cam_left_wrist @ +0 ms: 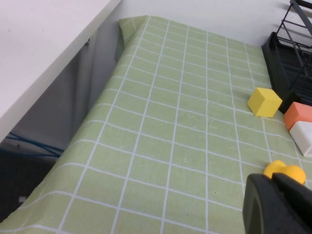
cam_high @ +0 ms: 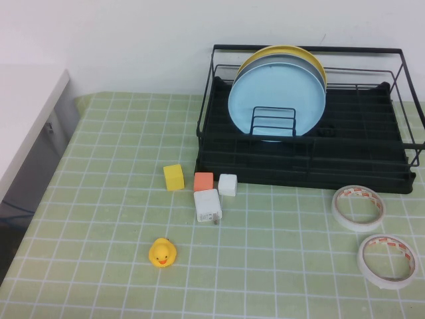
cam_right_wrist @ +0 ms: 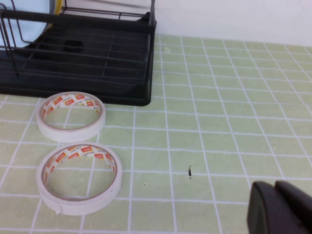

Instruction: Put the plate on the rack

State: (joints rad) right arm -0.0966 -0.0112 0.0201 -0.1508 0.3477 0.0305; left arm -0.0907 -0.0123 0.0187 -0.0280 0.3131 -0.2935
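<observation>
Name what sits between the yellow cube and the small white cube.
In the high view, an orange cube sits between the yellow cube and the small white cube.

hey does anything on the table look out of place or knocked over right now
Nothing stands out. The light-blue plate stands upright in the rack, in front of a grey plate and a yellow plate. Blocks, duck and tape rolls lie undisturbed. The left gripper and right gripper show only in their own wrist views, both shut.

The green checked worktop (cam_left_wrist: pixel 180 131) fills most of the frame. At the right edge sit a yellow cube (cam_left_wrist: pixel 264 102), an orange block (cam_left_wrist: pixel 298 114), a white block (cam_left_wrist: pixel 304 136) and the rack (cam_left_wrist: pixel 287 58) corner. The left end effector (cam_left_wrist: pixel 278 204) shows dark at lower right, partly covering a yellow duck (cam_left_wrist: pixel 285 173).
</observation>
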